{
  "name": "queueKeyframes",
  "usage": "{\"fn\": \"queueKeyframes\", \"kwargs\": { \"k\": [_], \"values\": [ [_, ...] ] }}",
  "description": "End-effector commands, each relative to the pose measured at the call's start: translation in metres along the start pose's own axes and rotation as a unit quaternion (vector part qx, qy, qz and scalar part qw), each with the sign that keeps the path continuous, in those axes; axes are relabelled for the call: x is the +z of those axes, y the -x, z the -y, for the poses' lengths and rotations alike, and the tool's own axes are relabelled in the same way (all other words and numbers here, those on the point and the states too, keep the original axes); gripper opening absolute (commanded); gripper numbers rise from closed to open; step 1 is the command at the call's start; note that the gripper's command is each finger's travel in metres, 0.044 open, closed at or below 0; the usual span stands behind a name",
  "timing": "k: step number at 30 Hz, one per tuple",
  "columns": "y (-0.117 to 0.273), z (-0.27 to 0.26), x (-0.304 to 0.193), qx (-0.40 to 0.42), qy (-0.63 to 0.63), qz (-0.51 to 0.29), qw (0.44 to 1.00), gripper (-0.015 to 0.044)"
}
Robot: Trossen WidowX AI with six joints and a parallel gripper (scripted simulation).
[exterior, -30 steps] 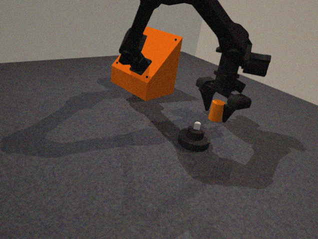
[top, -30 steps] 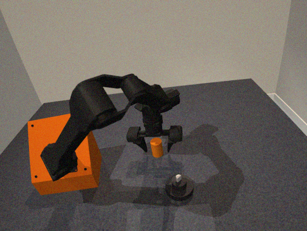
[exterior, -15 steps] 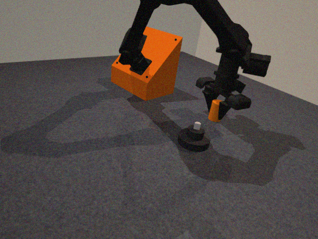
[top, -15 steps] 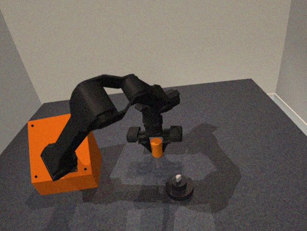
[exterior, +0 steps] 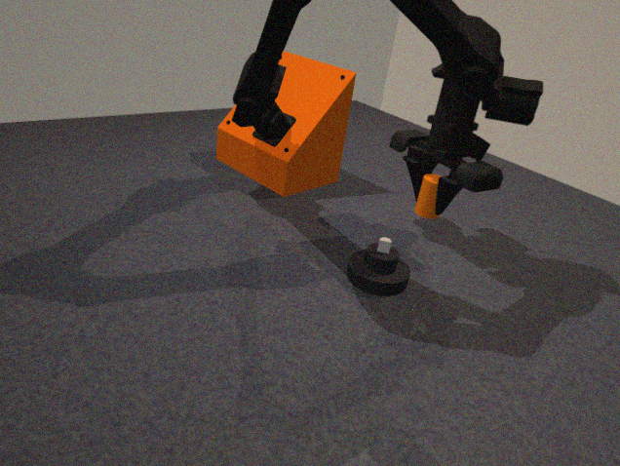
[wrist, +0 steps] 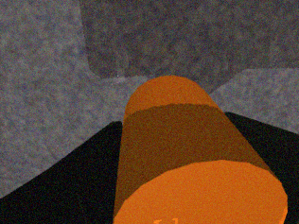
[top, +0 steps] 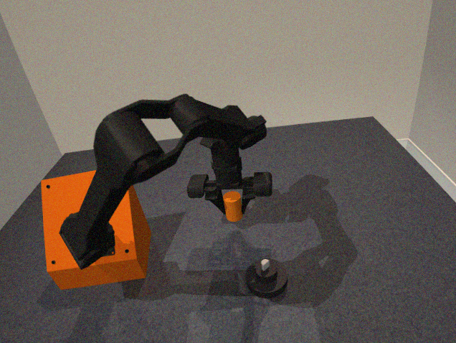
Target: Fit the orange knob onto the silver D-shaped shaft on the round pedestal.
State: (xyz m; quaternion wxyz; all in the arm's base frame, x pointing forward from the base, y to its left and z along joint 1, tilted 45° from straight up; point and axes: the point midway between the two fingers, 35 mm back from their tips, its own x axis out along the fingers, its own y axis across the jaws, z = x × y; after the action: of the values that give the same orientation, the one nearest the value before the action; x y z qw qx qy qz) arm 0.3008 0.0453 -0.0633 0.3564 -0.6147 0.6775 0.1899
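The orange knob (top: 232, 205) (exterior: 427, 195) (wrist: 175, 136) is a plain cylinder, roughly upright and a little above the table. My gripper (top: 233, 213) (exterior: 429, 205) (wrist: 171, 127) is shut on it, with one dark finger on either side. The knob's underside and its hole are hidden in all views. The silver shaft (top: 264, 264) (exterior: 384, 245) stands bare on the dark round pedestal (top: 253, 283) (exterior: 378, 285), in front of and slightly right of the knob in the top view. Which way the shaft's flat side faces is hard to tell. The pedestal is outside the wrist view.
The orange sloped base block (top: 141, 235) (exterior: 321, 135) carries the arm and stands left of the knob in the top and exterior views. The dark grey table (top: 386, 257) (exterior: 225, 375) bears the arm's broad shadows, which cross around the pedestal. Walls stand behind the table.
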Motion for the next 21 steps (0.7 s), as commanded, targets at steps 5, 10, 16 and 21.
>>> {"fn": "queueKeyframes", "kwargs": {
  "k": [5, 10, 16, 21],
  "values": [
    [0.025, 0.003, 0.003, -0.002, -0.003, 0.004, 1.0, 0.0],
    [0.041, 0.003, 0.004, -0.002, -0.003, 0.005, 1.0, 0.0],
    [0.059, 0.004, 0.004, -0.002, -0.005, 0.004, 1.0, 0.0],
    [0.074, 0.004, 0.005, -0.003, -0.007, 0.003, 1.0, 0.0]
  ]
}}
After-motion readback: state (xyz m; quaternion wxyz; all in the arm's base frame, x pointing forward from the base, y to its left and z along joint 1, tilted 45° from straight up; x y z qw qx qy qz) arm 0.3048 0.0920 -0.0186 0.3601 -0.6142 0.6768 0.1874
